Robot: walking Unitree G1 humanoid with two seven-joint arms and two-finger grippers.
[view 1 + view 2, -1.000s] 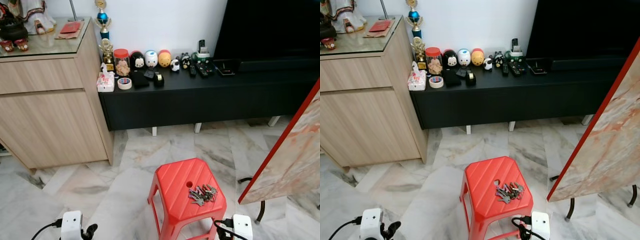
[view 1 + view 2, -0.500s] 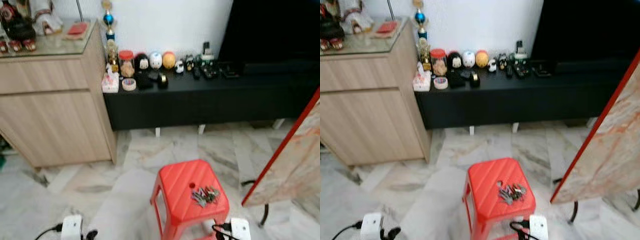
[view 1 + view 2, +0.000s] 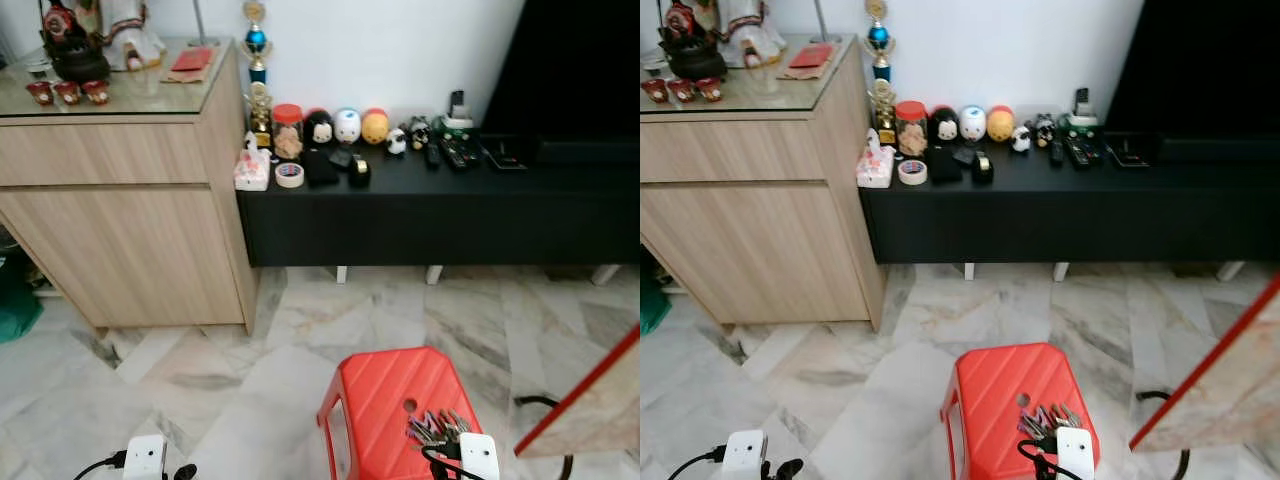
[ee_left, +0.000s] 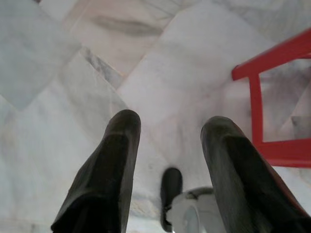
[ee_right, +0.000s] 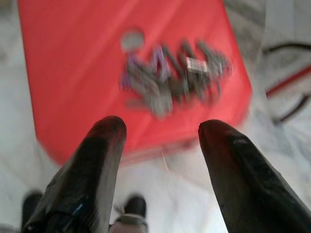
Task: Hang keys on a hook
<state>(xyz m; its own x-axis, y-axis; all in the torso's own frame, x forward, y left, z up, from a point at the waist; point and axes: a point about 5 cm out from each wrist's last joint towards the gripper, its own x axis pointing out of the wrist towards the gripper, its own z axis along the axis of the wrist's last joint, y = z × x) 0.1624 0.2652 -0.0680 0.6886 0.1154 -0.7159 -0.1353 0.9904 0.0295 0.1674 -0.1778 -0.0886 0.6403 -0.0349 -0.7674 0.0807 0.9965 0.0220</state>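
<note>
Resting keys (image 5: 170, 77) blurred — stool (image 3: 375, 400) sharp.

bunch of keys (image 3: 1045, 419), lying flat on red stool (image 3: 990, 395)

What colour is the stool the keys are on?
Red. The stool under the keys shows best in the right eye view.

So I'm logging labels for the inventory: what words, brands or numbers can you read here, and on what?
None can be read.
Tissue pack on the black TV console: print too small.
Red-lidded jar: no legible label.
Trophy: plaque too small.
Tag among the keys on the red stool: blurred.
</note>
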